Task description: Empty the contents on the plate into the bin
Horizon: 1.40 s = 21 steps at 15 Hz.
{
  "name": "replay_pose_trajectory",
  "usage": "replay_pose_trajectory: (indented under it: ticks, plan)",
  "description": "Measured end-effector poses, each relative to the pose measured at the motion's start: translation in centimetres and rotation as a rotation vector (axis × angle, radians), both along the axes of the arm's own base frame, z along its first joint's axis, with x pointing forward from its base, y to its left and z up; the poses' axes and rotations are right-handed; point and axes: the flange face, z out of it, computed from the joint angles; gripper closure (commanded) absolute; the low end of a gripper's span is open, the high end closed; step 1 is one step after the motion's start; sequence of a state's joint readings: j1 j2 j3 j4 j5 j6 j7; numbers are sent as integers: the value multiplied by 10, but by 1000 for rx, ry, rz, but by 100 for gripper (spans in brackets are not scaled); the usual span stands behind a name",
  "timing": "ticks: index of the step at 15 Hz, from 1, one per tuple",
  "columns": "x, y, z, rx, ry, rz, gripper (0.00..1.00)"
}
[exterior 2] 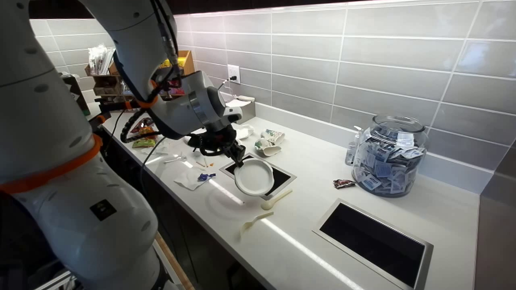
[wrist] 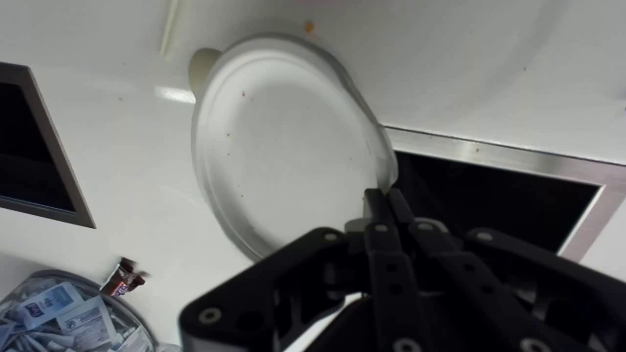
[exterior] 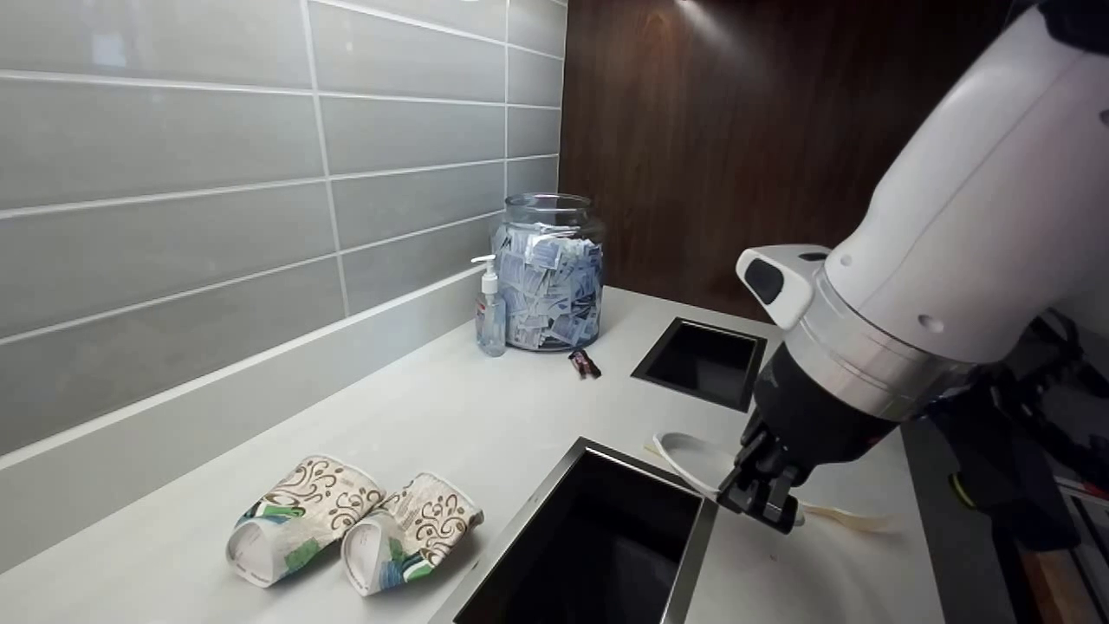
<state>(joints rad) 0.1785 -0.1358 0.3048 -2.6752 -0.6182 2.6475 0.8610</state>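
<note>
Here, the white plate (wrist: 293,146) slants over the counter (wrist: 146,181), its rim pinched in my pincer (wrist: 386,193), tiny reddish specks (wrist: 228,135) dotting its face; in the wrist view its edge overlaps the bin (wrist: 528,161); beside that lie two squashed paper cups (exterior: 321,496)

No lettering is legible (the sachets (wrist: 49,304) bear blurred print).
</note>
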Motion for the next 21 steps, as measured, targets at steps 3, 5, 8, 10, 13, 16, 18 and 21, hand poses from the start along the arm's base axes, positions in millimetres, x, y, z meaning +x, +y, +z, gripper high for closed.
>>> replay_pose_trajectory:
  ticks: [3, 5, 8, 10, 13, 16, 18, 21]
  plan:
    - [-1, -1, 21, -32, 66, -22, 99]
    - [-2, -2, 36, -29, 97, -26, 99]
    - [-2, -3, 47, 7, 127, -30, 99]
    - [-3, -4, 48, 34, 146, -35, 99]
    - [-5, -5, 44, 64, 177, -45, 99]
    - [-8, -7, 37, 82, 209, -54, 99]
    - [-12, -9, 31, 91, 232, -63, 99]
    - [-17, -11, 20, 97, 266, -70, 99]
